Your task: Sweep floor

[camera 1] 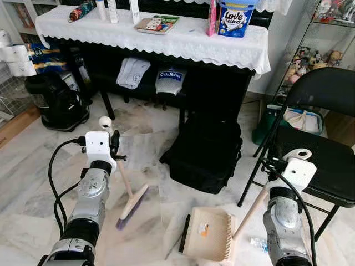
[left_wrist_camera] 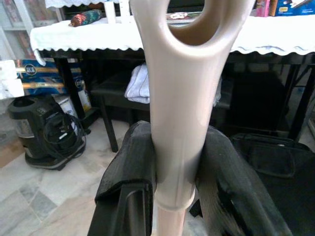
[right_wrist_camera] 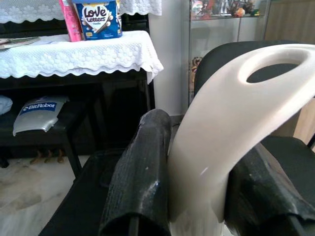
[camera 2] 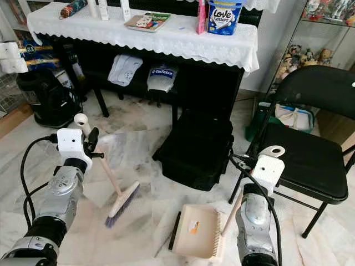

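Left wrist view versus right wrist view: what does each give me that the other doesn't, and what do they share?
Left wrist alone: the left pincer shut on the brush handle, a black appliance on the floor, a white cloth under the table. Right wrist alone: the right pincer shut on the dustpan handle, the black folding chair, the BitRobot bag. Both: the lace-covered table and the black bag on the floor.

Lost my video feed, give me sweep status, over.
Left tool shut on brush; right tool shut on dustpan. Both on floor, apart. Black bag and chair close ahead.
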### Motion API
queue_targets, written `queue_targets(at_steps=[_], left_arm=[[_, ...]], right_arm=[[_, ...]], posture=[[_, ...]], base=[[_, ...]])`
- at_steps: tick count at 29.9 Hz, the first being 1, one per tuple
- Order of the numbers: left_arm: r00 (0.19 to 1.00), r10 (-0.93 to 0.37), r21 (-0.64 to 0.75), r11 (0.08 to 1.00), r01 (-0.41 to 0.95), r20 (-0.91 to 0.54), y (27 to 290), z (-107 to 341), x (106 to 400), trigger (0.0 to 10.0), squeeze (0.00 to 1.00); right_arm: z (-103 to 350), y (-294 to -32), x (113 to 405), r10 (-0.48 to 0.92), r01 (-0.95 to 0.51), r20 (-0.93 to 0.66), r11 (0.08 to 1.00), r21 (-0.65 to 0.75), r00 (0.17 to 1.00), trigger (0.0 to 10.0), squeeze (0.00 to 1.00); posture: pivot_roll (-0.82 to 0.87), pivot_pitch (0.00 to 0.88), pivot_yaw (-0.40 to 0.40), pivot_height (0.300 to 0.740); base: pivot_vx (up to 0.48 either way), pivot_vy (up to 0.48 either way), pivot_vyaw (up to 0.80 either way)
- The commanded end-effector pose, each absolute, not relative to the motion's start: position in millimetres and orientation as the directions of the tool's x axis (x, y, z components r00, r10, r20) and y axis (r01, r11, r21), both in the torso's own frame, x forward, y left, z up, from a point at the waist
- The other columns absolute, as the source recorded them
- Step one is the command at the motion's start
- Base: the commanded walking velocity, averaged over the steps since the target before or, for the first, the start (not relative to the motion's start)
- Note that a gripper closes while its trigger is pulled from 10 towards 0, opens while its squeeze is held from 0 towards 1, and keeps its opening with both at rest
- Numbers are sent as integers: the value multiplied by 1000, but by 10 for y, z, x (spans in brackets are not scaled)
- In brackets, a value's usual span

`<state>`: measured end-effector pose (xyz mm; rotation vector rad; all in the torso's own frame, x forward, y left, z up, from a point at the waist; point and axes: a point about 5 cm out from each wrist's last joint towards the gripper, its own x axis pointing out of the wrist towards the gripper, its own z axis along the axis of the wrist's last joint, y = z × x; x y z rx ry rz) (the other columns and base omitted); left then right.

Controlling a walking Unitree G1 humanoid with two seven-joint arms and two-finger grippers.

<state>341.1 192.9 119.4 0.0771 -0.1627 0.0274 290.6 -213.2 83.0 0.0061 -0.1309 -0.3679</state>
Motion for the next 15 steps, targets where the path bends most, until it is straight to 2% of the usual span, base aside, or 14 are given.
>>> queue_targets(at_steps=[1, 13, 15], left_arm=[[981, 26, 86, 995, -43, 192, 1967, 1260, 3417, 10000, 0], [982, 28, 83, 996, -44, 186, 1966, 1252, 3419, 10000, 0], [982, 27, 84, 996, -43, 187, 1966, 1252, 3418, 10000, 0]], right_arm=[[921, -2114, 2951, -356, 352, 156, 935, 49, 921, 10000, 0], [906, -2122, 2942, -356, 354, 152, 934, 45, 922, 10000, 0], [907, -2120, 2936, -355, 353, 158, 935, 42, 921, 10000, 0]], posture=[[29, 44, 5, 740], [26, 46, 5, 740], [26, 46, 5, 740]], base=[[0, 0, -775], [0, 0, -775], [0, 0, 0]])
